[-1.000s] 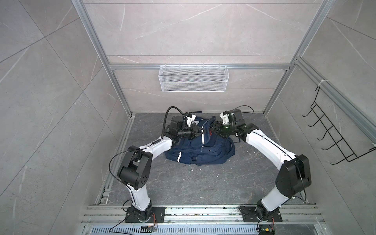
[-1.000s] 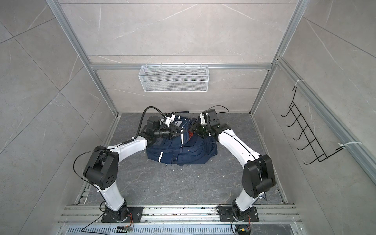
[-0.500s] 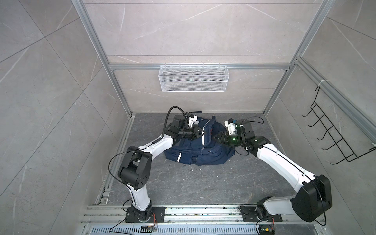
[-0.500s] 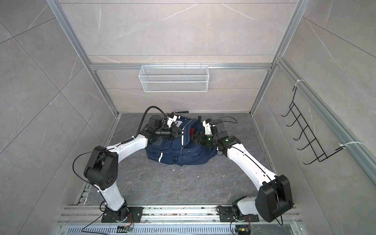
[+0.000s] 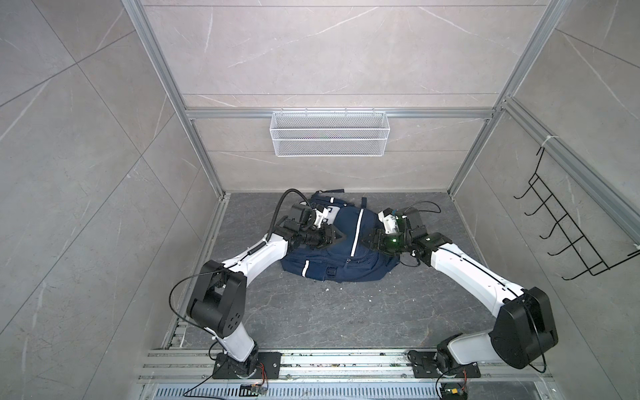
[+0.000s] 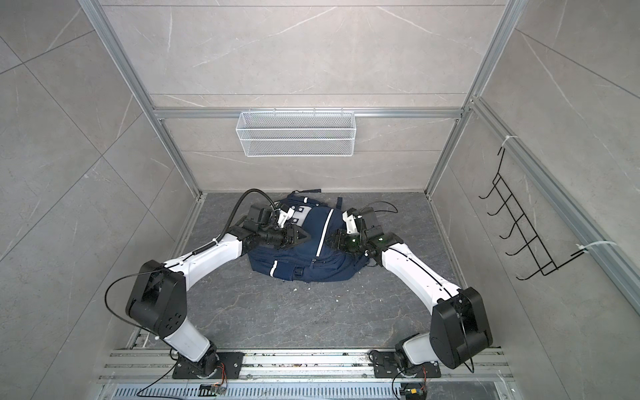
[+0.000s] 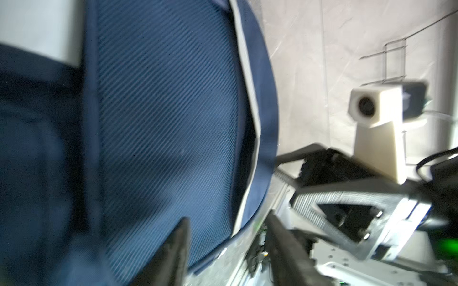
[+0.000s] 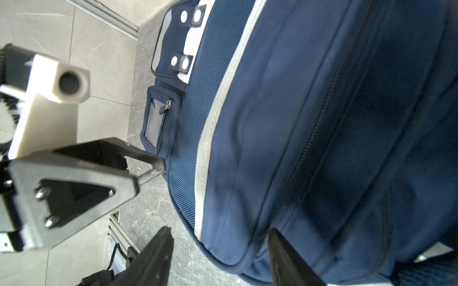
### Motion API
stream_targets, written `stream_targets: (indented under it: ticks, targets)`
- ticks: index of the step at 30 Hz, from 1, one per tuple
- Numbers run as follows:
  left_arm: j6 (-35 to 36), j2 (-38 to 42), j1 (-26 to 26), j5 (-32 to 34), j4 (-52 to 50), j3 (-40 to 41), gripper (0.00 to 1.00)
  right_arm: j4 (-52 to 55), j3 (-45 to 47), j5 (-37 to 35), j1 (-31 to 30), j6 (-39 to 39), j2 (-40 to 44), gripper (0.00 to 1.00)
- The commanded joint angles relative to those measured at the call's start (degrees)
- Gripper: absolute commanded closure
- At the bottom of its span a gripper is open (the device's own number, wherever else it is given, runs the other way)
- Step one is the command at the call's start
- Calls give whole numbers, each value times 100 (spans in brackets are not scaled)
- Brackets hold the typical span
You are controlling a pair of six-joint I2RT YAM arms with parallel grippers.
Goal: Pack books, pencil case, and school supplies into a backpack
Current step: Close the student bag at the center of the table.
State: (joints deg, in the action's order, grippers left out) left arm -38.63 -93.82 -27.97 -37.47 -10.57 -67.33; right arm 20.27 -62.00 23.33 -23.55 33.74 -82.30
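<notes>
The navy backpack (image 5: 343, 249) lies flat on the grey floor between both arms, its white stripe facing up in both top views (image 6: 311, 252). My left gripper (image 5: 337, 238) hovers at its left side. In the left wrist view this gripper (image 7: 228, 237) is open, and the backpack's mesh panel (image 7: 161, 123) and piped edge run loosely between the fingers. My right gripper (image 5: 367, 242) sits at the backpack's right side, also open (image 8: 220, 247), with the backpack's rounded edge (image 8: 297, 123) between its fingers but not pinched. Books, pencil case and school supplies are out of view.
A white wire basket (image 5: 329, 138) hangs on the back wall. A black wire hook rack (image 5: 568, 235) is fixed to the right wall. Aluminium rails (image 5: 311, 360) carrying both arm bases run along the front. Small white crumbs (image 5: 325, 288) dot the floor in front of the backpack.
My left gripper has opened and let go of the backpack's fabric, which has settled flat. The right arm has drawn back out of the backpack toward the right, its elbow swinging outward.
</notes>
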Motion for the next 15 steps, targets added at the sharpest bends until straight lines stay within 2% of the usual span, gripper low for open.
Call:
stream_targets:
  ticks: [1,6,9,15]
  targets:
    - [412,283,28,480,-1191,88,31,450,-16,-215,-28,-319,91,38]
    - [464,470,46,601,-1477,399,30,930,-69,-617,-38,-528,119,38]
    - [396,349,89,568,-1516,323,30,1137,-142,-843,-44,-525,59,38]
    - [73,190,90,582,-1086,161,33,1266,-276,-927,-61,-582,49,38]
